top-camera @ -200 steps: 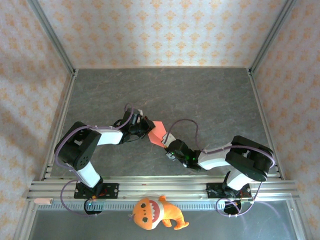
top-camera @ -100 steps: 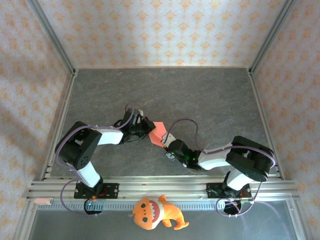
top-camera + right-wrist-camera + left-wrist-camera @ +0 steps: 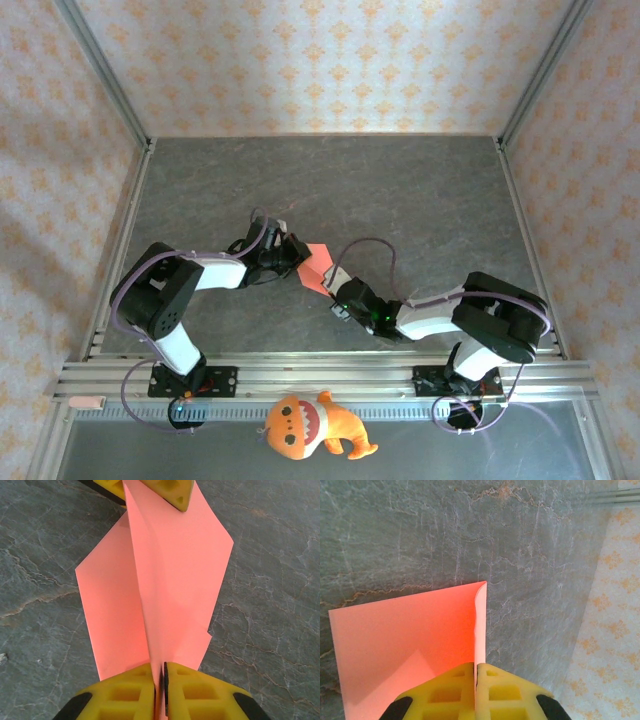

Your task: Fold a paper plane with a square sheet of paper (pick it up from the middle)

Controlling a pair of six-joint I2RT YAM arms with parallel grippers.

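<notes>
The square sheet of paper (image 3: 318,264) is red-pink and partly folded, with a raised centre crease. It is held just above the grey table between both grippers. My left gripper (image 3: 298,256) is shut on the paper's (image 3: 410,635) folded edge, its yellow fingertips (image 3: 455,680) pressed together. My right gripper (image 3: 335,288) pinches the opposite end of the paper (image 3: 170,580) at the centre crease, with its jaws (image 3: 159,672) almost touching. In the right wrist view the left gripper's yellow fingers (image 3: 172,490) show at the far end of the sheet.
An orange plush toy (image 3: 310,425) lies in front of the arm bases, off the table. Aluminium rails (image 3: 120,250) and patterned walls border the grey marbled table (image 3: 400,190), which has open room at the back and on both sides.
</notes>
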